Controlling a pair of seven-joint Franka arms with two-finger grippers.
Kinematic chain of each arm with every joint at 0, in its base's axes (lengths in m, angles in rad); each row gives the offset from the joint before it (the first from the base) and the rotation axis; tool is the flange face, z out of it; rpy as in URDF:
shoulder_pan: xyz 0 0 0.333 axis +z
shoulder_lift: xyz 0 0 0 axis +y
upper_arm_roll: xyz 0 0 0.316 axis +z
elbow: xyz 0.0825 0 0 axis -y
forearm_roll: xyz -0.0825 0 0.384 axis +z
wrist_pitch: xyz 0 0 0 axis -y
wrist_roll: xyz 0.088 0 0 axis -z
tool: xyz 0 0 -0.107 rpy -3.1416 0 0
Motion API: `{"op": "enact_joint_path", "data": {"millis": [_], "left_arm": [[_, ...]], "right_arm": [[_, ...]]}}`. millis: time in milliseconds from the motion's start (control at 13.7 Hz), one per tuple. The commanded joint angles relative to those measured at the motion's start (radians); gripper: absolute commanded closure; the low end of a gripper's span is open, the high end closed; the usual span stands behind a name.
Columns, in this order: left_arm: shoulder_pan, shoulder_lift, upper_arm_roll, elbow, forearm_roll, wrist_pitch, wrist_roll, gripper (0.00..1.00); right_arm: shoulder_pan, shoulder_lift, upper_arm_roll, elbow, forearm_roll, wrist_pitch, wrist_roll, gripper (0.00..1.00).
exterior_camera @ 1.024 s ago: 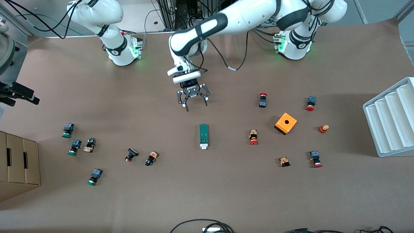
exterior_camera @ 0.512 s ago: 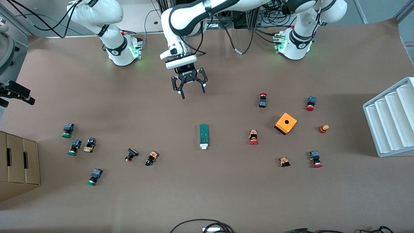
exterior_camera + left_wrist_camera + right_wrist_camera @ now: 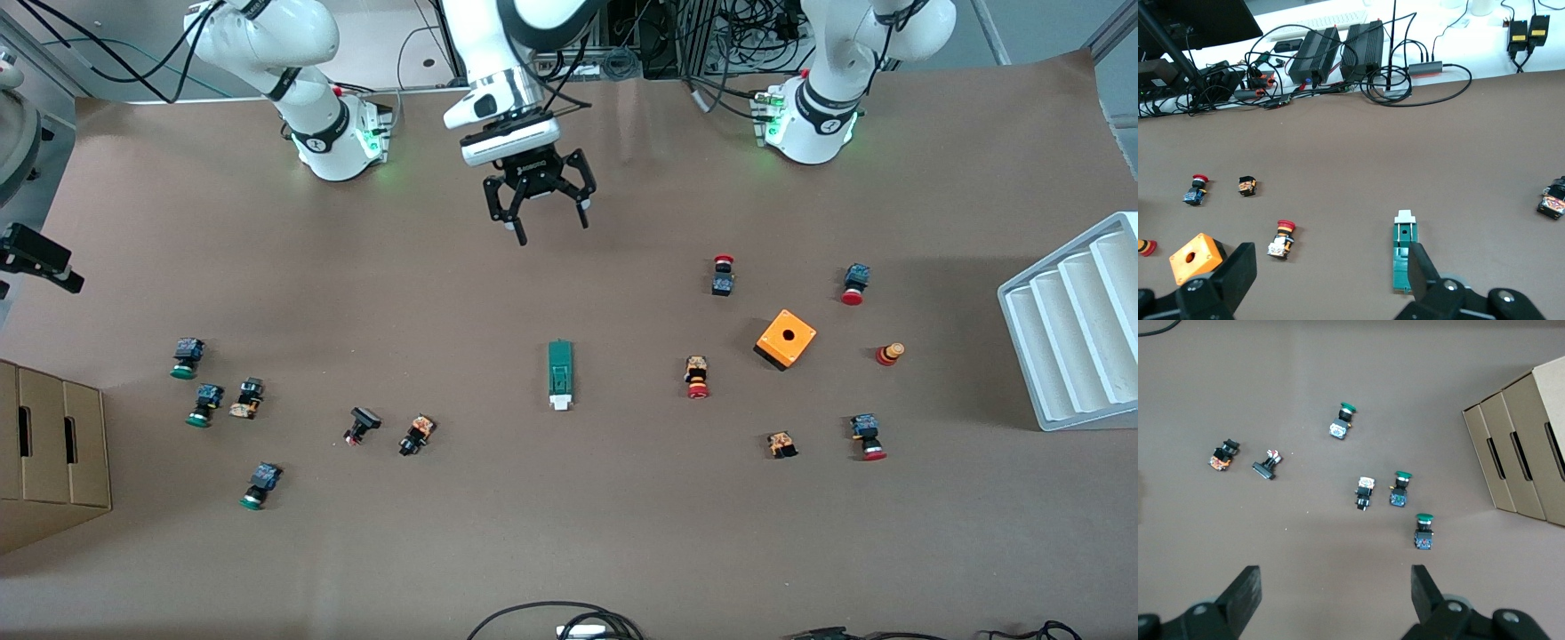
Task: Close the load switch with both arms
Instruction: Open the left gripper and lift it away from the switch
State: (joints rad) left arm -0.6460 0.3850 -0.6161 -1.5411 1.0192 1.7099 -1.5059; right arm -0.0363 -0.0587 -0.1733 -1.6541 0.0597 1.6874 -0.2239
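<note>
I see left gripper up over bare table, fingers spread wide, nothing between. Load switch flat mid-table, well clear of fingertips, open room along all edges. Right gripper waits high over green buttons, fingers apart.

The load switch is a narrow dark-green block lying flat mid-table, its white handle end nearest the front camera. It seems closed, though that is hard to judge.
</note>
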Motion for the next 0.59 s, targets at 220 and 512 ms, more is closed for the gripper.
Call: {"op": "enact_joint_path", "data": {"millis": [220,512], "left_arm": [[0.074,-0.064,0.010,0.087,-0.161,0.028,0.249,0.00],[0.178,-0.165,0.016,0.087,-0.313,0.030,0.444,0.00]], "right_arm": [[0.007,0.023,0.008,0.027,-0.011,0.006,-0.005,0.00],[0.006,0.027,0.008,0.027,-0.008,0.012,-0.014,0.00]]}}
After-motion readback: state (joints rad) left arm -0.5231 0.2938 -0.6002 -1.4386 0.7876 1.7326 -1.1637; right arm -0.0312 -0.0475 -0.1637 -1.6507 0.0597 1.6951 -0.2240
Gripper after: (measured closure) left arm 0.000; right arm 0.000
